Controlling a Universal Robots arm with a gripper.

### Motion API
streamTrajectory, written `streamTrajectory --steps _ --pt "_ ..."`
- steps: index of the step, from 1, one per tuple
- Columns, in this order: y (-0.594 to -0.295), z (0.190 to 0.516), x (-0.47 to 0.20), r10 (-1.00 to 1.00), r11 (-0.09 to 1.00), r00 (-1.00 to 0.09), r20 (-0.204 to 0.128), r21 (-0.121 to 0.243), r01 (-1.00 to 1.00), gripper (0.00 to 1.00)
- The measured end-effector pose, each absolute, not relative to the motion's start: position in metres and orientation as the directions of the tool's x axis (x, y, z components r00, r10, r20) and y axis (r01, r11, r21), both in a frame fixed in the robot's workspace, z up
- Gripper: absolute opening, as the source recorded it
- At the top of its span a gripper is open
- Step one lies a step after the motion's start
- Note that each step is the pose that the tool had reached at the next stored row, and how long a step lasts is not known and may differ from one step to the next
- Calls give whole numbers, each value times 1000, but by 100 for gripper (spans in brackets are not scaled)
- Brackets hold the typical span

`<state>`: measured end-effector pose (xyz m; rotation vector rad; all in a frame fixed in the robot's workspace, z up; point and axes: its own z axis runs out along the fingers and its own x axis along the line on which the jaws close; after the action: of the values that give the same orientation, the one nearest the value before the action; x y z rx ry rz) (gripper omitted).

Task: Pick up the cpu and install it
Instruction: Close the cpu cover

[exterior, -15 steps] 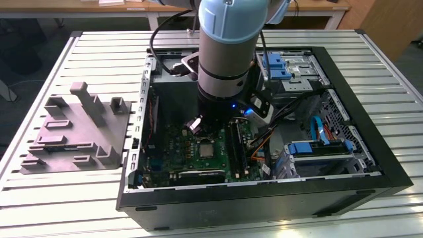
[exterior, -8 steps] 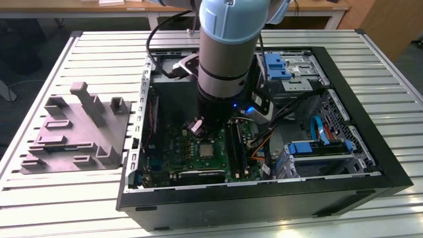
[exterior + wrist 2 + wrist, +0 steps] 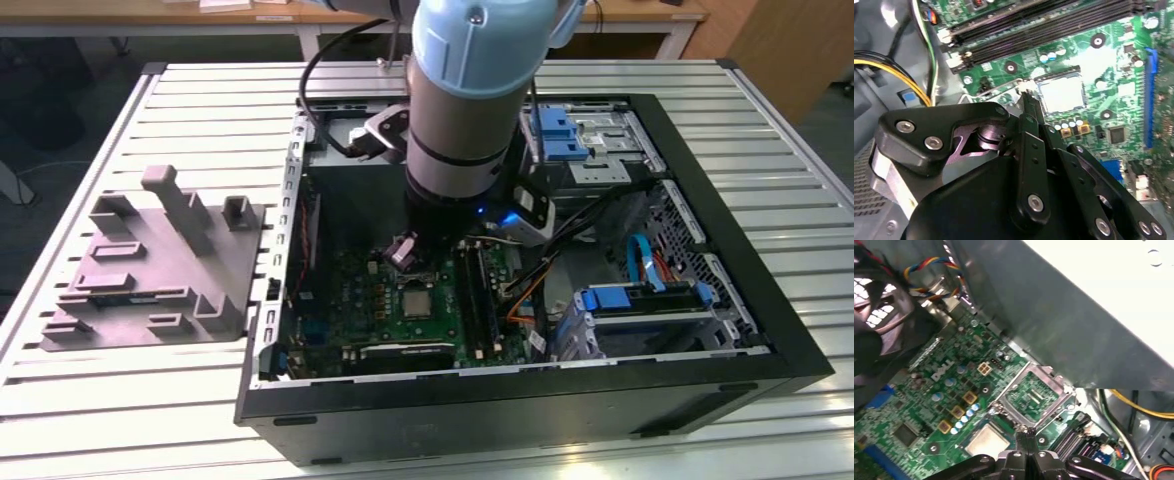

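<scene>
Cpu sits flat on mobo; tool pinched, tip just beside.

Pretty tight inside the case. Memory sticks wall off one side of the cpu, and the opened socket frame sits right beside it. Cables and the drive cage crowd the exterior view's right. The case top is open.
</scene>
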<state>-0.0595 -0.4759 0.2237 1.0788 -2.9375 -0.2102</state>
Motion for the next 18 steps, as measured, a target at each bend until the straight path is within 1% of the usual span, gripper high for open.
streamTrajectory --steps 8,14,18 --pt "-467 222 -50 -645 754 -763 -43 130 -644 11" --pt "-466 221 -46 -641 744 -763 -83 177 -645 11" --pt "-463 218 -42 -641 742 -763 -90 184 -645 11"
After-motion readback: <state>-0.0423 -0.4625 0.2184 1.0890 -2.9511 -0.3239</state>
